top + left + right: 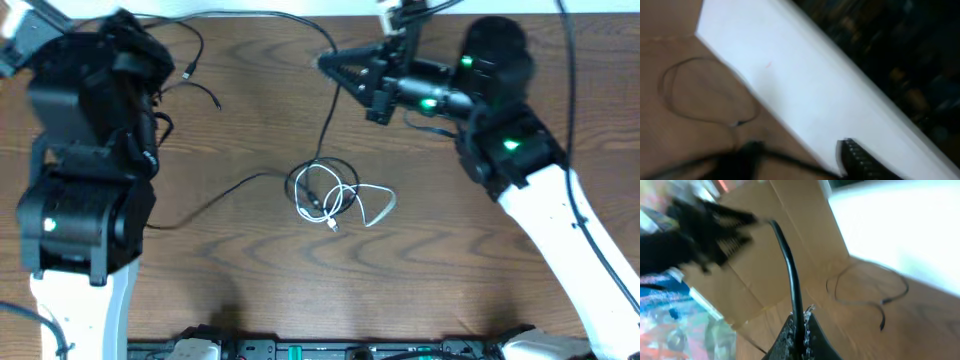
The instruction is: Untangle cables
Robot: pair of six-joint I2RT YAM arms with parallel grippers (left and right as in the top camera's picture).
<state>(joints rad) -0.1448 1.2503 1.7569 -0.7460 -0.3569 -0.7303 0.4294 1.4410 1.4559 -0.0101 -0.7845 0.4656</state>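
The right claw (325,63) is up at the far side of the wooden table (250,290), and it is shut tight on a long black cable (328,120). In the right wrist view the two fingers pinch that cable right at the tips, and it rises up and bends away to the left. From the claw, the cable hangs down to the tangle (330,195) in the middle of the table. There, black loops and the short white cable (378,205) lie all mixed up together. Another black cable (210,200) runs out of the tangle toward the left arm (90,130). A thin black cable (192,55) with a small plug lies by itself near the top of that arm, well apart from the tangle. The left wrist view is very blurry. It shows one ridged finger (860,160) of the left claw (805,155), so I cannot tell if that claw is open or closed. The colourful things (670,330) at the left of the right wrist view are too blurry to read.
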